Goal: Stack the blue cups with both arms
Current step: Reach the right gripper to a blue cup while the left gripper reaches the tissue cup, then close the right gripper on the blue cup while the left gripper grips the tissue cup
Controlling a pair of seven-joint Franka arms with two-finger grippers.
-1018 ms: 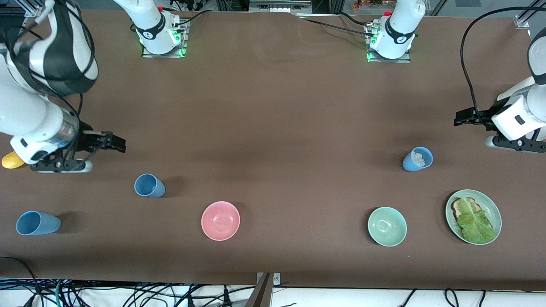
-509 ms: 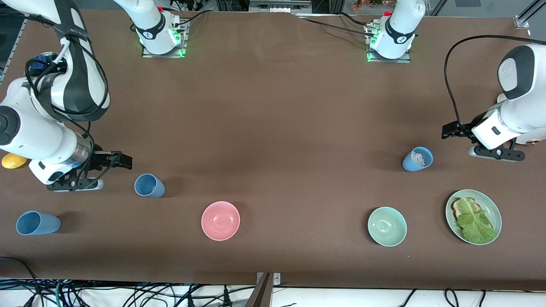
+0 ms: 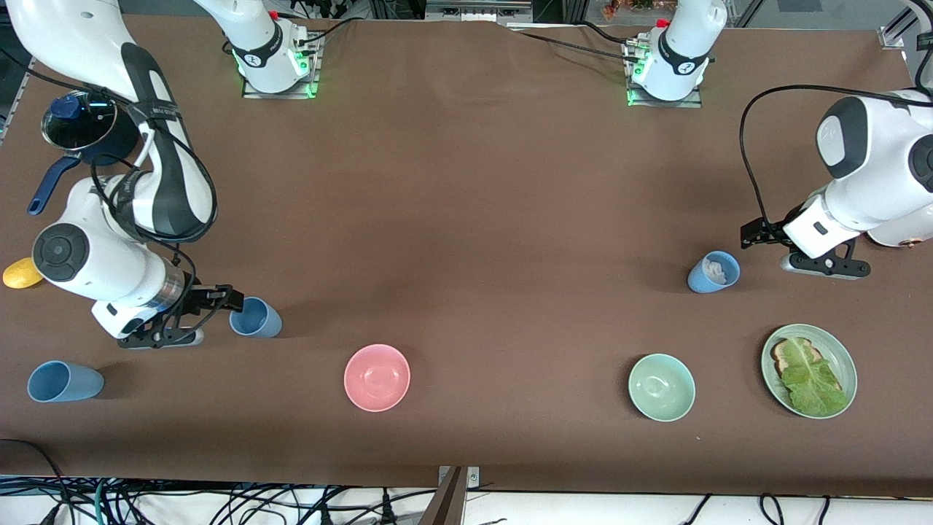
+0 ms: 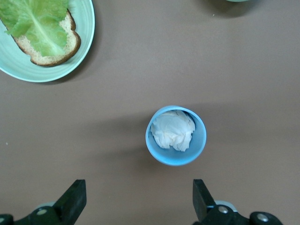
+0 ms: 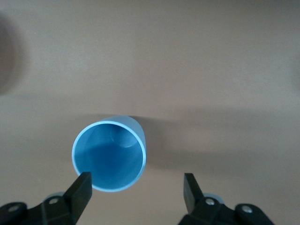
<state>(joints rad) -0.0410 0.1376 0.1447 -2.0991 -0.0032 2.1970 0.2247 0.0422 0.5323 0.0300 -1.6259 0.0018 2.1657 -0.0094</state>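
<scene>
Right gripper (image 3: 227,298) fingers apart, just beside the empty cup (image 3: 256,318) at the right arm's end; a second empty cup (image 3: 64,381) stands nearer the camera there. Left gripper (image 3: 758,233) fingers apart, near the stuffed cup (image 3: 713,272), which holds a white wad (image 4: 173,130) and stands near the plate (image 3: 845,363).
</scene>
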